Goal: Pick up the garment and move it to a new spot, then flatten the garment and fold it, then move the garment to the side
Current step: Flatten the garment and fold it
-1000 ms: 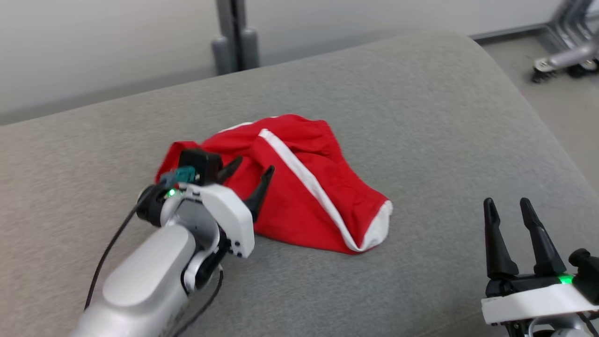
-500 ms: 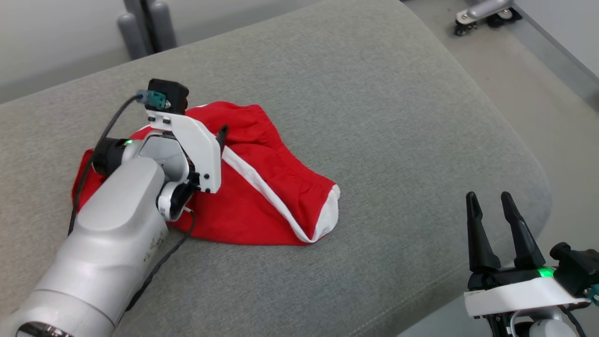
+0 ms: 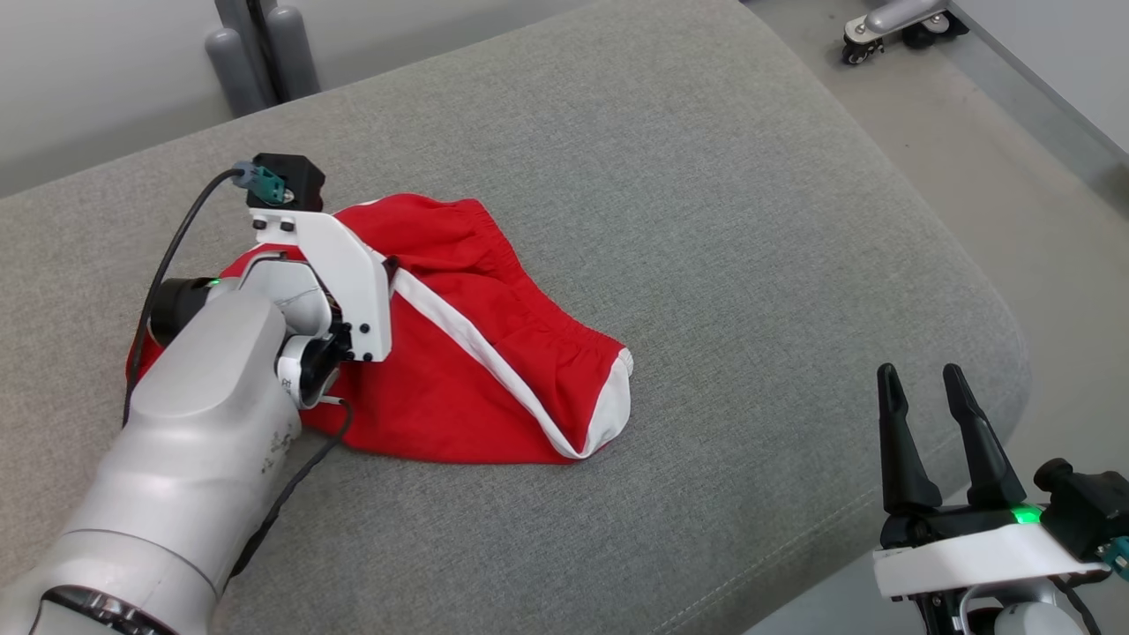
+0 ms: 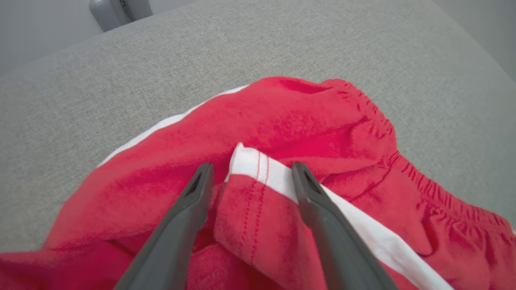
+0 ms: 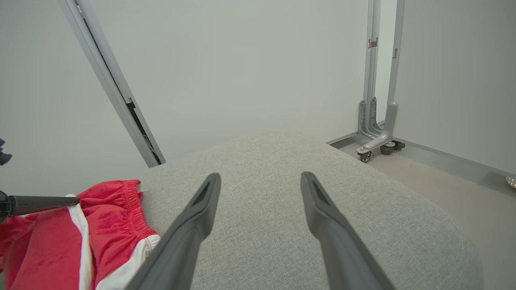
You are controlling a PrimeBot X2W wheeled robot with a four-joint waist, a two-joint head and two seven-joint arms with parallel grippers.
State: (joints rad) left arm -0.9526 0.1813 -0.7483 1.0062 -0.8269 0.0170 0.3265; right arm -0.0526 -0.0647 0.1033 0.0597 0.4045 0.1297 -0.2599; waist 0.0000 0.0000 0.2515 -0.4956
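Jaws spread, the left gripper (image 4: 252, 167) straddled a white-striped fold of the red garment (image 3: 494, 370), crumpled at nine o'clock on the grey cushion (image 3: 706, 220); pinching that thin ridge alone risked it slipping free. The right gripper (image 3: 920, 377) stood open at five o'clock.

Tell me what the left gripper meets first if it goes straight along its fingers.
The garment. The left gripper is open and points down into it, with a raised white-edged fold between its jaws. That fold looks first in line, with the grey cushion beneath, though depth is unclear.
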